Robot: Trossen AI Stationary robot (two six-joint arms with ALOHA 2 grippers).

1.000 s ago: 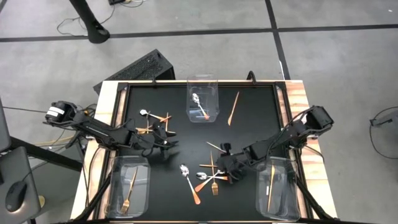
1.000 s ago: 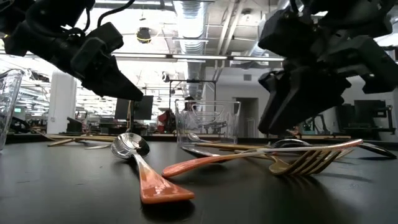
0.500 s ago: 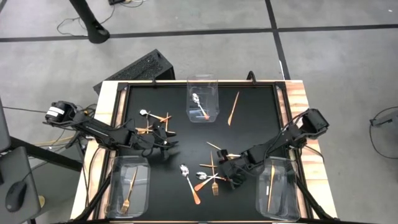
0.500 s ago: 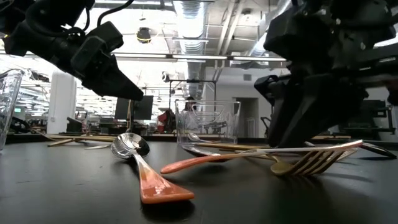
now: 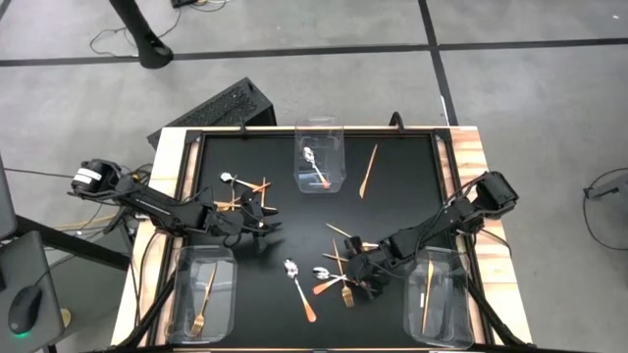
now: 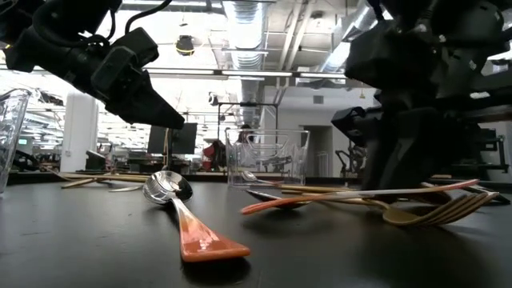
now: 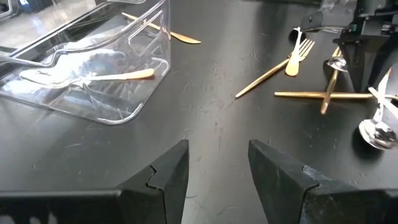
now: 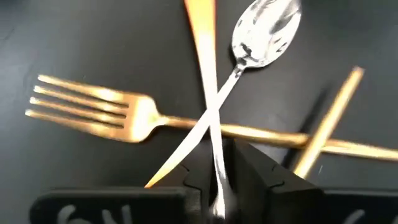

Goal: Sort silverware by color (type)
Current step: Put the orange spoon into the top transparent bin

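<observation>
On the black table [image 5: 392, 196], three clear bins hold only a start on the sort. Far-centre bin [image 5: 321, 157]: one spoon inside [image 5: 314, 165]. Near-left bin [image 5: 203, 294]: one gold fork [image 5: 204, 300]. Near-right bin [image 5: 436, 296]: one gold knife or stick [image 5: 427, 294]. So roughly three pieces placed, one per type; by my count most of the silverware is still loose.

Loose pieces: a cluster near the left arm [image 5: 243, 184], a spoon with crossed gold pieces; a lone gold stick at far right of centre [image 5: 369, 169]; a spoon with orange handle near the front [image 5: 299, 286]; and a crossed pile at front centre [image 5: 339, 275] of fork, spoons and sticks.

Right gripper [image 5: 359, 276] is down on that pile. In its wrist view the fingers sit close either side of a slim silver-and-orange spoon handle [image 8: 214, 146], narrowing on it; whether the pinch is firm I cannot tell. A gold fork [image 8: 93, 115] and a stick [image 8: 326, 124] lie crossed under or beside it.

Left gripper [image 5: 257, 218] hovers mid-left of the table, fingers spread, holding nothing.

Judgement: early stage, bulk of sorting remains.
</observation>
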